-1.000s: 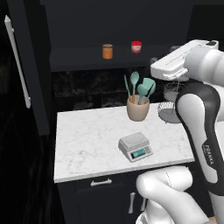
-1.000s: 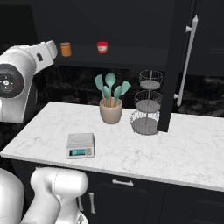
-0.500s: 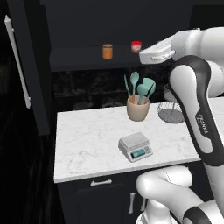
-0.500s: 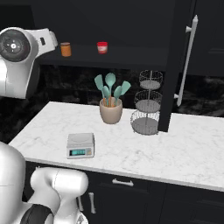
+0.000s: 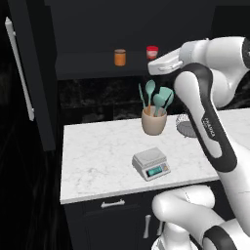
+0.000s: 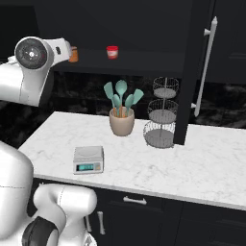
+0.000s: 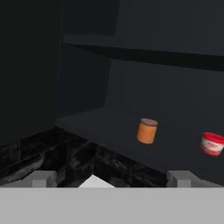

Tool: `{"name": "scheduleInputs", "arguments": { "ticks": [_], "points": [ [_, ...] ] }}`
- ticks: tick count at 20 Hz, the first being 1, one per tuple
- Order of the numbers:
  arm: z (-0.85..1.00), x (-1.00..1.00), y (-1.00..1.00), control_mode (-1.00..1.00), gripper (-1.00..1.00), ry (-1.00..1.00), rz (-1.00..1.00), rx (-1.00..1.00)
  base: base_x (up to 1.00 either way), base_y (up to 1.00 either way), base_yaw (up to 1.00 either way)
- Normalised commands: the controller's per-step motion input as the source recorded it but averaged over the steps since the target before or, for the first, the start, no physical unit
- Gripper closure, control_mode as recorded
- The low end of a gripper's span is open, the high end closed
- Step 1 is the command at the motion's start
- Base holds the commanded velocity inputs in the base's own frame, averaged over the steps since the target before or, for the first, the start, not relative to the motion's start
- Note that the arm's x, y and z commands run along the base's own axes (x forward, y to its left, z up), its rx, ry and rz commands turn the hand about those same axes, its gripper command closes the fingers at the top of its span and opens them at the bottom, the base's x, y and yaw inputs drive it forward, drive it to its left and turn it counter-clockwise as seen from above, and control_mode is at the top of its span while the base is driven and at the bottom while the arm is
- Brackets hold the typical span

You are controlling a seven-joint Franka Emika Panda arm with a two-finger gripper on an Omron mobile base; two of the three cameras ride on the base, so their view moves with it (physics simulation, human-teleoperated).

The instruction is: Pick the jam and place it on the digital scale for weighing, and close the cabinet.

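Presently, you have the cabinet (image 5: 29,78) standing open, both dark doors swung wide so the shelf inside can be reached; closing it is still outstanding. The marble counter (image 6: 202,168) below is set against a black backsplash in a dark kitchen, and it carries the utensil crock (image 6: 121,121), the wire tiered stand (image 6: 161,120) and the digital scale (image 6: 88,159), whose top plate is bare (ready to receive).

In the hand view the jam (image 7: 146,131) sits upright on the shelf at about 4 o'clock from centre, with the red-lidded jar (image 7: 212,144) near it at 3 o'clock; do not confuse the two.

Your gripper (image 7: 111,178) is spread fully wide and carries nothing, its fingertips (image 7: 42,179) well short of the jam. My judgement: you are on approach, lined up slightly left of the jar.
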Motion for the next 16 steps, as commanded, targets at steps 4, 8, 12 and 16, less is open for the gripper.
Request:
{"name": "scheduleInputs", "arguments": {
  "ticks": [4,8,12,16],
  "points": [
    [-0.04,0.60,0.03,-1.00,-1.00,0.00,-0.03,0.00,0.00,0.00,0.00],
    [-0.02,0.58,0.00,-1.00,-1.00,0.03,-0.02,0.00,0.00,0.00,0.00],
    [0.00,0.24,0.00,-1.00,-1.00,0.00,0.00,0.00,0.00,0.00,0.00],
    [-0.06,0.41,0.00,-1.00,-1.00,0.00,0.00,0.00,0.00,0.00,0.00]
  ]
}}
